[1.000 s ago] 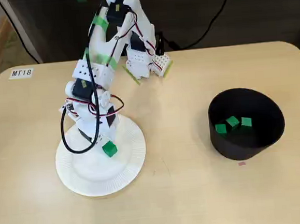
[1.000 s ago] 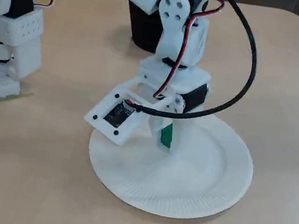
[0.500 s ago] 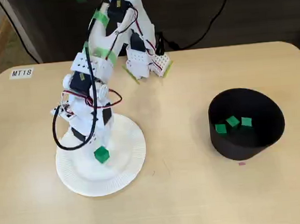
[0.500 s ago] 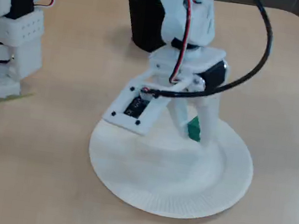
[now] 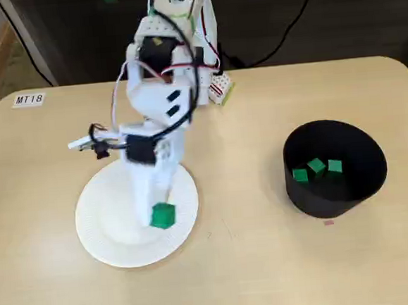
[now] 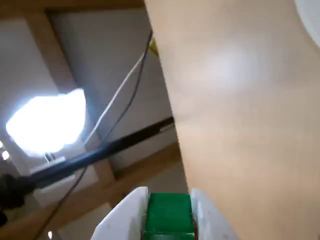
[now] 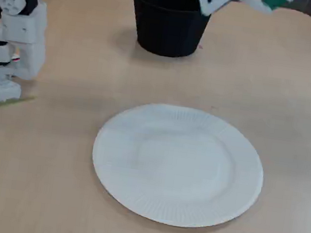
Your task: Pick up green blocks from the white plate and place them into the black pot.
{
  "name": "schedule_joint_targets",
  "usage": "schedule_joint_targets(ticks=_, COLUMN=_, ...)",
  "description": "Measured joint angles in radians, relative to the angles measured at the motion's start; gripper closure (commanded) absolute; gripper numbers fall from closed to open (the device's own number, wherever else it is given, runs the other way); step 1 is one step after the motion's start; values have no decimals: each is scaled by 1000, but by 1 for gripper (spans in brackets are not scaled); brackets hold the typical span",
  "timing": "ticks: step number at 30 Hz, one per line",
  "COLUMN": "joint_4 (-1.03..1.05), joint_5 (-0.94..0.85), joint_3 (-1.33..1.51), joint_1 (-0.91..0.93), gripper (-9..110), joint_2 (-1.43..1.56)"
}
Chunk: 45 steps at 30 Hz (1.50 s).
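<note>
Clearly this is the carry stage. At the left in a fixed view the white plate [image 5: 97, 231] has no block lying on it, and both fixed views agree on that, so this looks like the last one. Just right of the plate's middle the gripper [image 5: 162, 214] hangs above it, jaws narrowed onto a green block [image 6: 169, 215]. The wrist view shows it squarely between both fingers, a hold that should survive the swing. Well apart at the right stands the black pot [image 5: 314, 199], mouth upward for the drop, with three green blocks [image 5: 317, 166] inside.
</note>
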Motion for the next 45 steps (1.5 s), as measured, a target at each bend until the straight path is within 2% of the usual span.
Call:
schedule_joint_targets(ticks=8, joint_4=97, joint_5=-129, joint_3=133, joint_1=-353, gripper=104, joint_2=245)
schedule_joint_targets(ticks=17, joint_4=144, joint_5=-173, joint_3=198, joint_1=-638, gripper=104, joint_2=258)
schedule_joint_targets(ticks=32, joint_4=95, joint_5=-229, joint_3=202, joint_1=-641, gripper=104, joint_2=156)
schedule_joint_targets(ticks=33, joint_4=95, joint_5=-229, joint_3=202, joint_1=-637, gripper=102, joint_2=156)
schedule_joint_targets(ticks=35, joint_4=95, joint_5=-230, joint_3=202, joint_1=-629, gripper=76, joint_2=152)
schedule_joint_targets(ticks=37, joint_4=95, joint_5=-265, joint_3=210, joint_1=-626, gripper=65, joint_2=152)
schedule_joint_targets(ticks=41, joint_4=95, joint_5=-285, joint_3=210, joint_1=-623, gripper=62, joint_2=152)
schedule_joint_targets(ticks=44, joint_4=95, joint_5=-285, joint_3=210, joint_1=-618, gripper=104, joint_2=156)
schedule_joint_targets(ticks=45, joint_4=95, joint_5=-285, joint_3=210, joint_1=-614, gripper=104, joint_2=161)
